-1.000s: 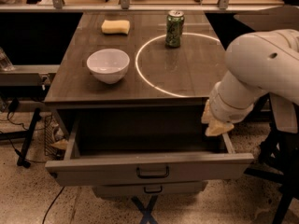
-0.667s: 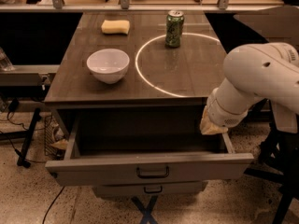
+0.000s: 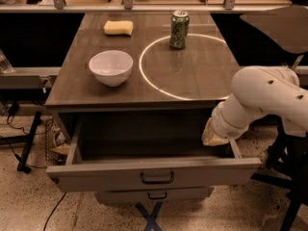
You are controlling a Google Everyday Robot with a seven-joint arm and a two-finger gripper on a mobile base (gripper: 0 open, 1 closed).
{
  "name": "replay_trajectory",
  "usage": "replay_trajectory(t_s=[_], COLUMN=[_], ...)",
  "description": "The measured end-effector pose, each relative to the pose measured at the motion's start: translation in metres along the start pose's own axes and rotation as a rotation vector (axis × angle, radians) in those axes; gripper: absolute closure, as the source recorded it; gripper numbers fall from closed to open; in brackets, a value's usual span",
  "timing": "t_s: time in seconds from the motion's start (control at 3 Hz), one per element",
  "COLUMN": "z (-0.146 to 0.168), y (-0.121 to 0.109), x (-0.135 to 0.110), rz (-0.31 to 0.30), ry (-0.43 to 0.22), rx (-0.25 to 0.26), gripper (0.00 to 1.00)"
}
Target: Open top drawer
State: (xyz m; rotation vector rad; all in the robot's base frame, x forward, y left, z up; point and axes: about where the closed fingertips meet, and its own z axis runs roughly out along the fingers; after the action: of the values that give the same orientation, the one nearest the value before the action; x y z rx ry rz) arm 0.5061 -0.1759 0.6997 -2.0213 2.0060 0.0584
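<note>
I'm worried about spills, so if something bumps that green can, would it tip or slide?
Likely tips if hit high: the can stands upright, tall for its narrow base. A low push may just slide it, since the tabletop looks smooth. Full or empty, I cannot tell. The gripper is away from it, at the right side of the open top drawer.

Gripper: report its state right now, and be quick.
Gripper: cannot be told whether it is open or closed; it sits at the right side wall of the pulled-out top drawer.
</note>
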Motion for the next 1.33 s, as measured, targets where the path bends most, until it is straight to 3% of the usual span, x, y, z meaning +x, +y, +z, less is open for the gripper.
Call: replay_trajectory(t_s=[0.67, 1.33], z=[0.033, 0.029], y=[0.040, 0.100], x=[0.009, 0.000], rz=[-0.045, -0.105], ry=[0.019, 0.045], rx=[-0.101, -0.201], gripper=[1.00, 1.00])
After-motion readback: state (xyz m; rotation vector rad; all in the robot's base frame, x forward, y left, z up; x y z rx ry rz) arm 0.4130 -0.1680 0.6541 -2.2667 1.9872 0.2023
